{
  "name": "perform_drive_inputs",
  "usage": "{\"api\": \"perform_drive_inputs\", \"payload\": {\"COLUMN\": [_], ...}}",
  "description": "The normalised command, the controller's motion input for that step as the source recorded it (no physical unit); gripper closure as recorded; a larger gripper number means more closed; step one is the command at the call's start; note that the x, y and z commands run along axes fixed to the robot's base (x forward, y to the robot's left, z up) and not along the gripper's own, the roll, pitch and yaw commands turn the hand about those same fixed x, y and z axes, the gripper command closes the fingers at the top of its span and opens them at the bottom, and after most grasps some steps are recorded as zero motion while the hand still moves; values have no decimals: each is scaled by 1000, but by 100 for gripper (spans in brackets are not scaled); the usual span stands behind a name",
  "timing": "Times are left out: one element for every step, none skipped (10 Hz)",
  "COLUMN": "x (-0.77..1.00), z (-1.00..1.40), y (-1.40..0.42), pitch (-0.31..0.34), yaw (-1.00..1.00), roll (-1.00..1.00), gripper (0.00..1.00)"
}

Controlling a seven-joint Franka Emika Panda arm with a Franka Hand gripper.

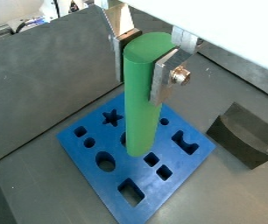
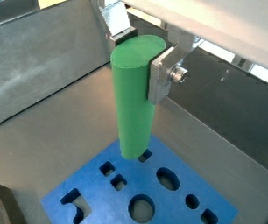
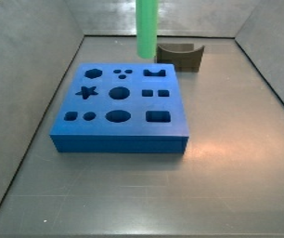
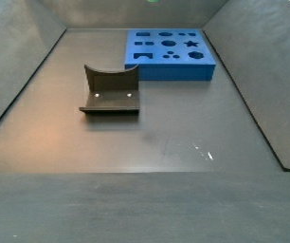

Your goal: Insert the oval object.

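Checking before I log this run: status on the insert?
Gripper shut on the oval object, upright above the blue block. Rod tip not yet in any hole. Dark curved block sits aside, nothing blocking.

Both wrist views: close, looking down along gripper [image 1: 148, 54] onto block [image 1: 102, 171]. Both side views: high, facing opposite ways, sharing block [image 3: 120, 110].
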Motion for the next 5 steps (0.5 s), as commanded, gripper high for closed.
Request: {"api": "perform_drive_inputs", "payload": {"x": [-543, 0, 0, 0, 0], "z": [-63, -149, -171, -189, -189], "y": [-60, 0, 0, 0, 0], "pitch": [-170, -74, -31, -20, -20], "yaw": [-480, -1000, -1000, -1000, -1000], "roll": [0, -44, -9, 0, 0], "gripper": [100, 100, 100, 100, 100]}}
